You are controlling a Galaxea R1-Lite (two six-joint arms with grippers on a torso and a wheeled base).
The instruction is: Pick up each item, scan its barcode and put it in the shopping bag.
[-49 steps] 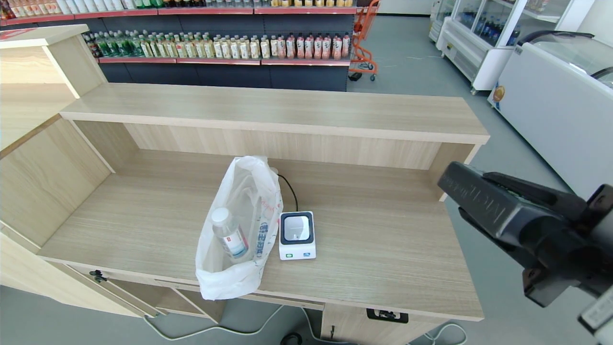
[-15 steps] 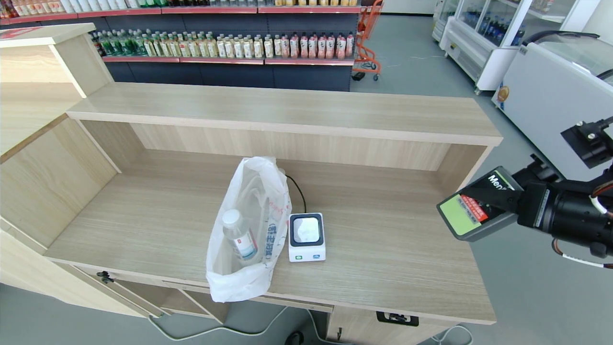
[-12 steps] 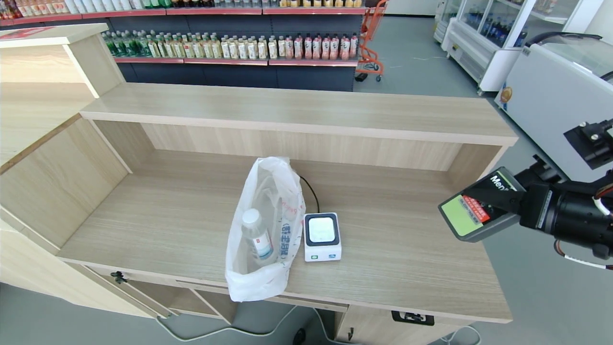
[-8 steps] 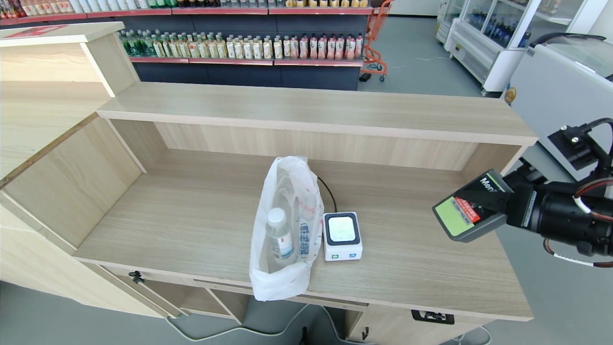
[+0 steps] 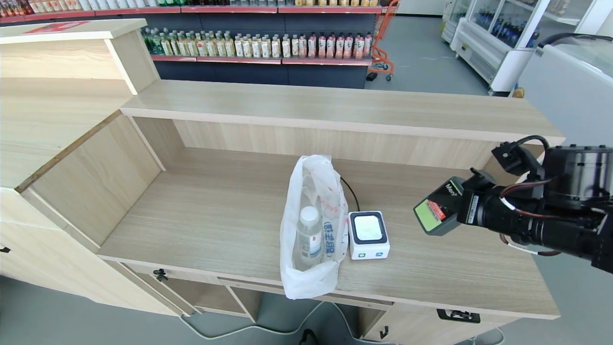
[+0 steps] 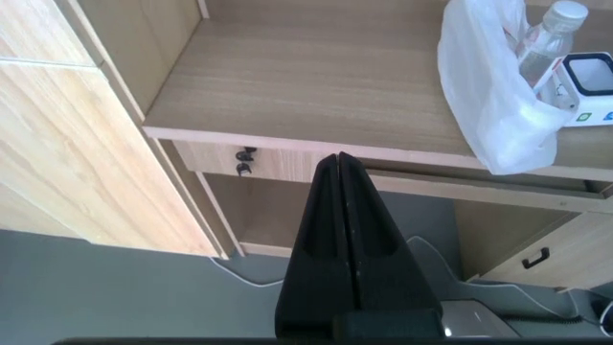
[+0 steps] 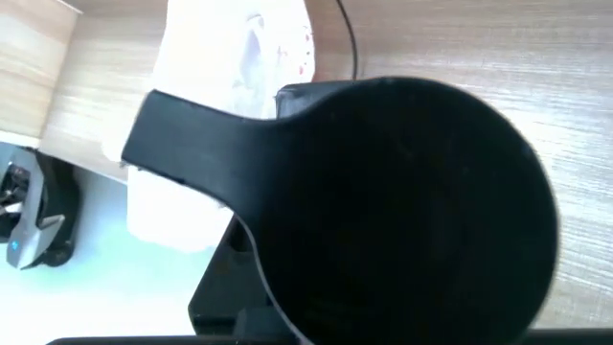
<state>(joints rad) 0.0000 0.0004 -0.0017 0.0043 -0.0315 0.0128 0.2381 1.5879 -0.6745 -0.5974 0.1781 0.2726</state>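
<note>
A white plastic shopping bag stands open on the wooden counter, and a clear water bottle is upright inside it. Touching the bag's right side is the white barcode scanner, window facing up. My right gripper is shut on a dark container with a green and red label, held above the counter's right part, right of the scanner. The container's dark round body fills the right wrist view. My left gripper is shut on nothing, high in front of the counter's edge, left of the bag.
A raised ledge runs along the counter's back, with a taller wooden block at the left. A black cable leads back from the scanner. Drink shelves and freezers stand behind. Drawers with handles sit under the counter.
The head camera has swung, shifting the whole picture right. The right gripper turned the container, showing its label, and carried it closer to the scanner. Bag, bottle and scanner stay put.
</note>
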